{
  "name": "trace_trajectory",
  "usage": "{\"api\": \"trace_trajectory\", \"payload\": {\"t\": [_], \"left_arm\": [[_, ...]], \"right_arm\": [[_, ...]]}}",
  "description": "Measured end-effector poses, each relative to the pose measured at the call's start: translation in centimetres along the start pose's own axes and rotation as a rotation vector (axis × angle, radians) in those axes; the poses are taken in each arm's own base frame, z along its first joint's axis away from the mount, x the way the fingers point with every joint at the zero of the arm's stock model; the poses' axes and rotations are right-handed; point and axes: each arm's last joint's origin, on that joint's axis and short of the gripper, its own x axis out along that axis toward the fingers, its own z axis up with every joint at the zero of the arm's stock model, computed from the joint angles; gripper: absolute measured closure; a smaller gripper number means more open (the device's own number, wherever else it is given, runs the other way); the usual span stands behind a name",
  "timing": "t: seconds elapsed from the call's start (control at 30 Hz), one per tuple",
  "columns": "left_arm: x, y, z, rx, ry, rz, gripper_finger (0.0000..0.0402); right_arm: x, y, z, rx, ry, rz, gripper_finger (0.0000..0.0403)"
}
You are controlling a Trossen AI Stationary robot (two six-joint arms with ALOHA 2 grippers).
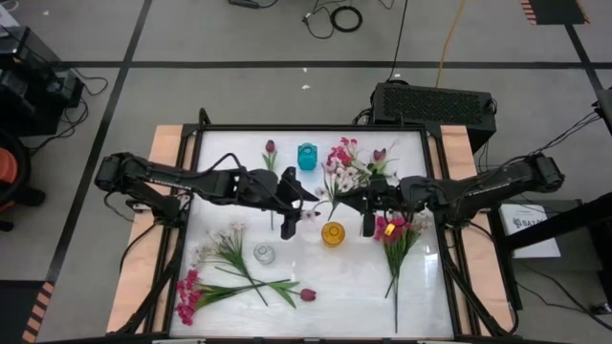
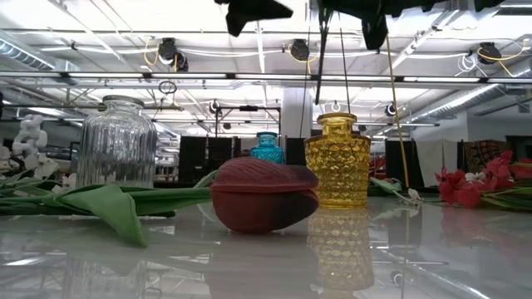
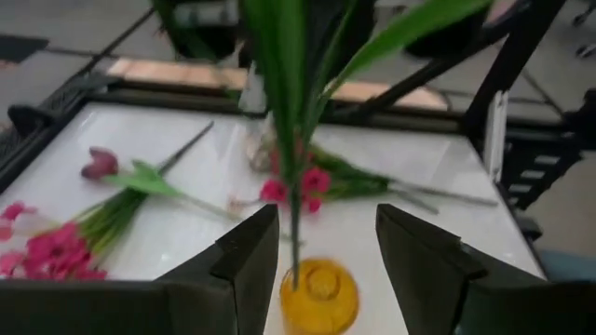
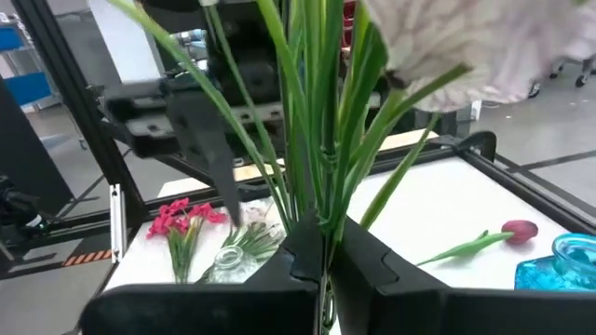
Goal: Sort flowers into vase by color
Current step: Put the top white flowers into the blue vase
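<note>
A: Mid-placement, by the look of it. Right tool [image 4: 324, 249] clamped tight on a bundle of green stems, a white-pink blossom spray [image 4: 494, 46] topping them, held up over the middle of the bench [image 1: 316, 287].

B: And the left tool [image 3: 321, 247]?

A: Partly open, gripping nothing. Poised above the yellow vase [image 3: 319, 296], one thin green stem [image 3: 294, 177] hanging down between the fingers toward the vase mouth. Probably just released, or merely guiding; cannot tell which.

B: Seen from bench height?

A: Same yellow vase [image 2: 337, 161] with nothing in its neck. Clear ribbed vase [image 2: 117, 142] off to one side, blue vase [image 2: 267, 147] farther back, a dark maroon tulip [image 2: 263, 193] lying in front.

B: Left to sort?

A: Plenty. Magenta cluster [image 1: 188, 295] and a white spray [image 1: 222, 245] lying near the front-left, near the clear vase [image 1: 264, 253]; another magenta bunch [image 1: 394, 229] at the right; more blooms [image 1: 346, 162] at the back beside the blue vase [image 1: 307, 156].

B: Next move, then?

A: Likely lowering the held stems straight down until seated, keeping them upright over the narrow neck, then opening the right tool and lifting clear. Slender neck and top-heavy blossoms: some risk of tipping the vase.
</note>
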Motion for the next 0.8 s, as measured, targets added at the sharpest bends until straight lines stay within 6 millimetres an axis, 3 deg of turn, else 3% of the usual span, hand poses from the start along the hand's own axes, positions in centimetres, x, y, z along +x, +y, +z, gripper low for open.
{"api": "trace_trajectory", "payload": {"t": [0.27,0.53,0.8], "left_arm": [[0.7,-1.0,0.7,0.001,-0.12,0.022,0.0213],[1.3,-0.8,0.9,0.0,-0.176,0.048,0.0213],[3.2,-0.1,0.7,-0.012,-0.243,0.058,0.0213]], "right_arm": [[0.7,0.0,-0.7,0.012,0.025,-0.005,0.04],[1.1,0.0,-1.0,0.028,0.03,-0.007,0.0399],[1.0,0.0,-0.9,0.026,0.021,-0.008,0.0399]]}}
